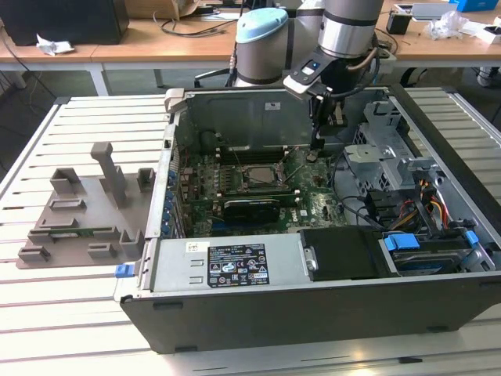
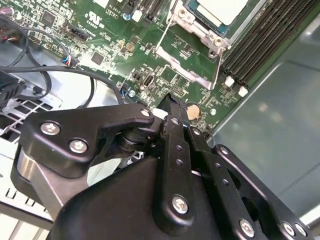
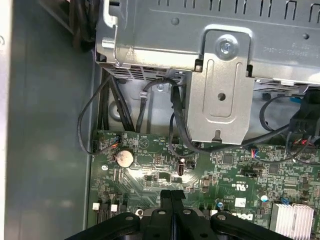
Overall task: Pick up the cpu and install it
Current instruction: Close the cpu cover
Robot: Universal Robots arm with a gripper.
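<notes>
I am the gripper (image 1: pixel 319 145). My two jaws are pressed tight together and there is nothing between them. I hang inside the open computer case (image 1: pixel 313 313), in the upper middle of the exterior view.

The cpu (image 2: pixel 220 9) lies flat in its socket frame (image 2: pixel 190 21) on the green board, in the middle of the exterior view. I am near it, toward the exterior view's right, and I do not touch it.

I think the chip is already in its place. To do this bit well, I should go slow and straight. I should keep off the black wires (image 3: pixel 175 102) and the round battery (image 3: pixel 124 158) close to my tips.

The case lies on a white table (image 1: pixel 78 117) made of long slats. A grey tray (image 1: pixel 86 211) with blocks is on the exterior view's left. Brown desks (image 1: pixel 156 43) run along the top.
</notes>
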